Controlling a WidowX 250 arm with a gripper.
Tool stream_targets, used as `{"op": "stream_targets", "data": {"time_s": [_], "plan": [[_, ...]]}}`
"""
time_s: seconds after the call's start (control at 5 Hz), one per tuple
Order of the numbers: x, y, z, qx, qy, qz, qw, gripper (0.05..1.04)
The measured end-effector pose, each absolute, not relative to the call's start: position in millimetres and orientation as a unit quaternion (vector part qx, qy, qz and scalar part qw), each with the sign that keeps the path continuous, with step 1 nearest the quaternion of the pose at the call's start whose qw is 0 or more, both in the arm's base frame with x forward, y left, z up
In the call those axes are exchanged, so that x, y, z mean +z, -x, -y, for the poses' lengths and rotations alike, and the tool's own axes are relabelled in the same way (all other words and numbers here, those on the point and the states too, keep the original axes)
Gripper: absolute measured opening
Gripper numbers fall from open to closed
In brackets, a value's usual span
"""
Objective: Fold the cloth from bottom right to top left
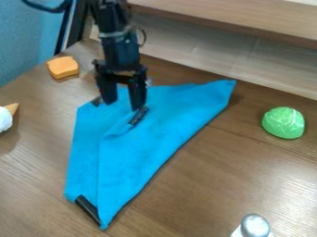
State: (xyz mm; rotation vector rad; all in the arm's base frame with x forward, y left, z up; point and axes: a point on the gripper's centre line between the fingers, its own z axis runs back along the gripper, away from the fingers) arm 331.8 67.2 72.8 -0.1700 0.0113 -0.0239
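The black gripper point(125, 102) hangs over the upper left part of the blue cloth point(133, 152), its two fingers apart and nothing seen between them. The cloth lies folded along a slanting edge that runs from its upper right tip to its bottom tip. A small black piece lies on the cloth just below the right finger, beside a raised crease. Another black piece shows at the cloth's lower left edge, and a dark bit at its upper left corner.
An orange block point(63, 67) sits at the upper left, and a white and tan toy point(6, 117) at the left edge. The green ball-like toy point(283, 122) is on the right. A silver-topped object point(254, 226) stands at the bottom right. A wooden ledge point(248, 23) runs along the back.
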Motion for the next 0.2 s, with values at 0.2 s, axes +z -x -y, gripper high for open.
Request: {"op": "stream_targets", "data": {"time_s": [0.2], "plan": [[78.2, -335.8, -45.3, -0.042, 0.08, -0.011, 0.996, 0.999]]}}
